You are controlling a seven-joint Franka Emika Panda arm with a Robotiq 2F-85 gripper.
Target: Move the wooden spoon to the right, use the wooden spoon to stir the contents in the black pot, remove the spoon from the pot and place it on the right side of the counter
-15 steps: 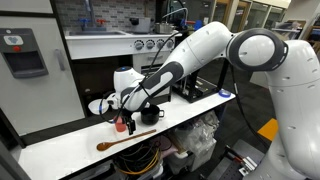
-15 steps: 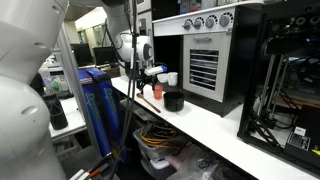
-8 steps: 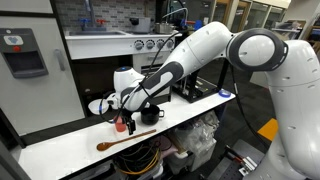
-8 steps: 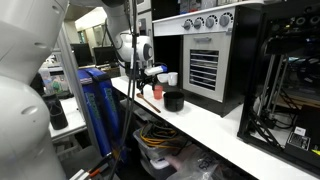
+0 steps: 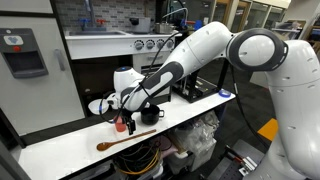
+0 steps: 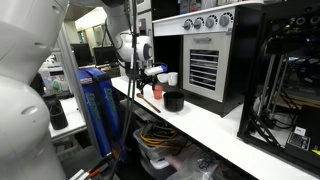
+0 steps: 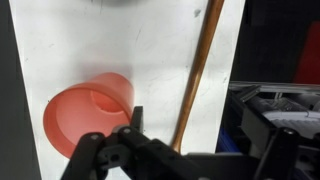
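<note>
In an exterior view, the white arm point(image 5: 205, 45) reaches in from the right of the frame and ends in the dark gripper point(image 5: 130, 108), which hangs low over the white tabletop point(image 5: 60, 152) near the middle of the picture. The wooden spoon point(image 5: 125, 140) lies flat on the tabletop below the gripper in the frame, close to the near edge, with its bowl at the lower left and its handle running up to the right. It is apart from the fingers. The black pot point(image 5: 150, 116) stands just right of the gripper and the small red cup point(image 5: 121, 126) just left of it. From here the fingers are too dark and small to show how wide they stand.

In an exterior view from the other end, the gripper point(image 6: 148, 74) sits left of centre above the tabletop point(image 6: 225, 128). The black pot point(image 6: 174, 100) stands to its lower right, with the red cup point(image 6: 157, 91) between them and a white mug point(image 6: 171, 78) behind. The spoon can be made out here.

In the wrist view, the spoon's handle point(image 7: 199, 75) runs from the upper right down to the bottom centre across the tabletop point(image 7: 150, 50). The red cup point(image 7: 90, 110) shows at the lower left. The gripper point(image 7: 135, 152) fills the bottom edge, with one of its fingers point(image 7: 131, 120) rising between cup and handle. How far open it is cannot be told, and nothing is seen in its grasp.
</note>
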